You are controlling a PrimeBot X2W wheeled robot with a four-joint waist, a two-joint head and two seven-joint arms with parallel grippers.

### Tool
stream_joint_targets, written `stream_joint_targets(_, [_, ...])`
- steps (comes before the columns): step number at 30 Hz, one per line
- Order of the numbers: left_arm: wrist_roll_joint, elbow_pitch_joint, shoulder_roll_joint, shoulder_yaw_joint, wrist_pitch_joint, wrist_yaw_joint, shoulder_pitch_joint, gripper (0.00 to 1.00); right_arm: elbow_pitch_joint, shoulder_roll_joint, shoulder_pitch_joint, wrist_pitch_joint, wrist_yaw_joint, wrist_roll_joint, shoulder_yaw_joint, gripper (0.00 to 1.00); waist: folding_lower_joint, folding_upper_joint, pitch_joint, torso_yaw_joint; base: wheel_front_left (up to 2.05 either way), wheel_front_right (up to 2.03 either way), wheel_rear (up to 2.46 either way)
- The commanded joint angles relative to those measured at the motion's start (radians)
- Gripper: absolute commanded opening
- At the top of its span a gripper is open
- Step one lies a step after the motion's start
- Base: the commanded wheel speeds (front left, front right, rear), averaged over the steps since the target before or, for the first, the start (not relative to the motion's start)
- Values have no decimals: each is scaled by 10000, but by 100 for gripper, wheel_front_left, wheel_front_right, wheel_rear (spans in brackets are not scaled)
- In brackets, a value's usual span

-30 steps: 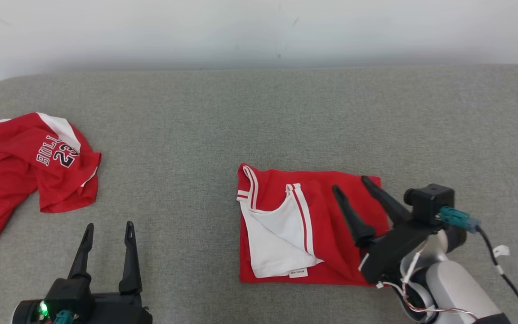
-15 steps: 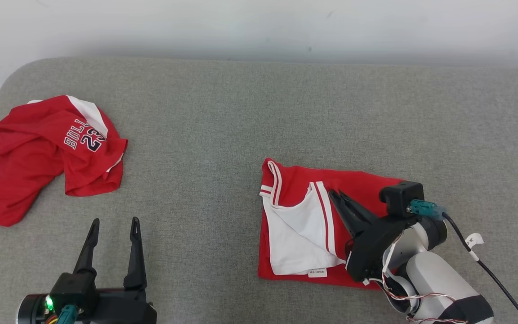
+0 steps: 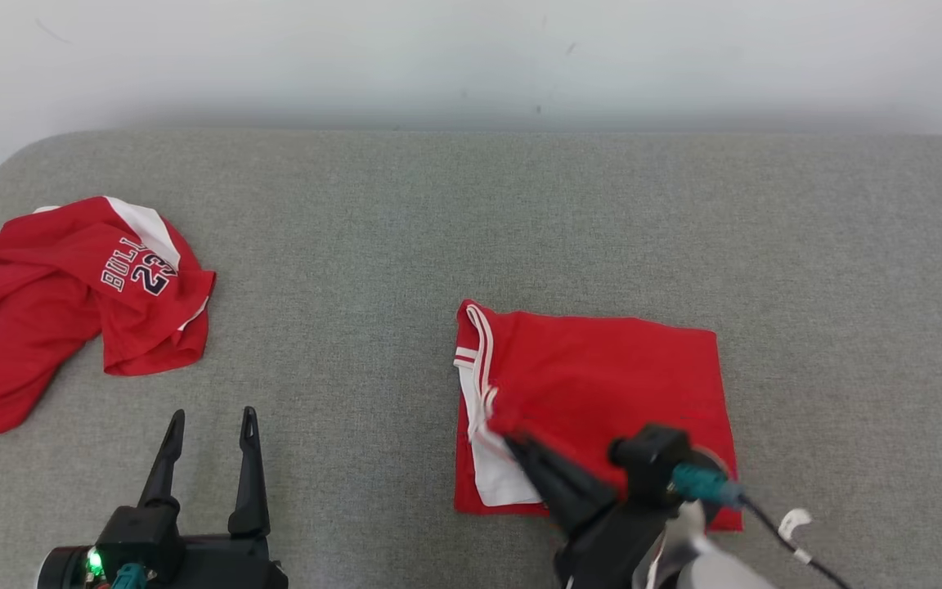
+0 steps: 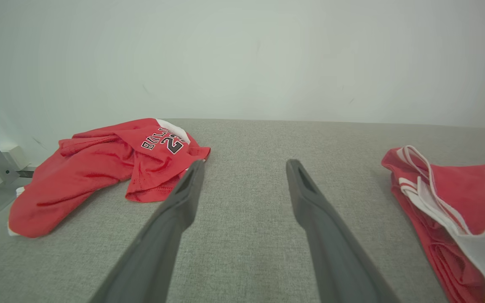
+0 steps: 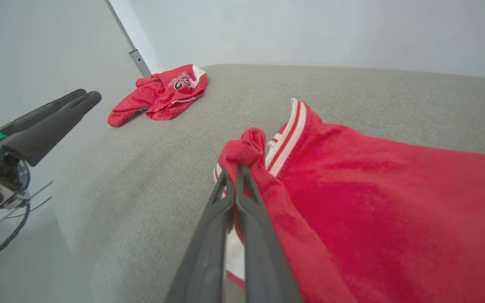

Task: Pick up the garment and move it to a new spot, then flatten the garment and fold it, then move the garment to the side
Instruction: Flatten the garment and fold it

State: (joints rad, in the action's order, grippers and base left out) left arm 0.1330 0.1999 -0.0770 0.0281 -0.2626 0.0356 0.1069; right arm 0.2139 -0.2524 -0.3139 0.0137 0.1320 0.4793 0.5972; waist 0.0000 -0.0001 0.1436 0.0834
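So the right claw (image 5: 236,170) is pressed together and pinching a bunched-up bit of red fabric on the garment (image 3: 602,384). In the right wrist view the cloth humps up into a little knot right over the fingertips. The white-and-red striped trim sits just past that knot, and the rest of the red cloth spreads out to the claw's right. From the head view the garment is a folded red rectangle lying on the grey fabric-covered counter (image 3: 405,213). It stretches out ahead of the right claw and off to its right, with a strip of white lining peeking out just left of the tips. The left claw (image 3: 213,417) is spread wide with nothing between its fingers, just bare counter under it. The garment is well off to the left claw's right. A second jersey (image 3: 46,303), crumpled, red with a white patch and dark lettering with a "23" on it, lies ahead of the left claw and off to its left. It's well apart from the right claw and from the folded piece.
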Motion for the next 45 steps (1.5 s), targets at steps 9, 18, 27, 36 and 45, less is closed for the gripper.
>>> stream_joint_targets(9, [-12, 47, 3, -79, -31, 42, 20, 100, -574, 254, 955, -182, -20, 187, -87, 100, 0, 1, -26, -190, 0, 0, 0])
stream_joint_targets(18, [-79, -72, -117, -274, -31, -64, -292, 100, -1127, 391, 1417, -1844, -18, -1130, -3407, 100, 0, 1, -396, -1076, 0, 0, 0])
stream_joint_targets(27, [-104, -88, -141, -288, -31, -66, -478, 100, -1376, 1042, 2482, -2329, -18, -1849, -5649, 100, 0, 1, -644, -1435, 0, 0, 0])
stream_joint_targets(36, [-230, -158, -119, -225, -31, -172, -806, 100, -1326, 1461, 3376, -2542, -18, -2248, -6097, 100, 0, 1, -955, -1480, 0, 0, 0])
stream_joint_targets(45, [-298, -240, -176, -282, -31, -267, -1068, 100, -920, 1740, 3513, -2667, -20, -2357, -5792, 100, 0, 1, -1138, -1335, 0, 0, 0])
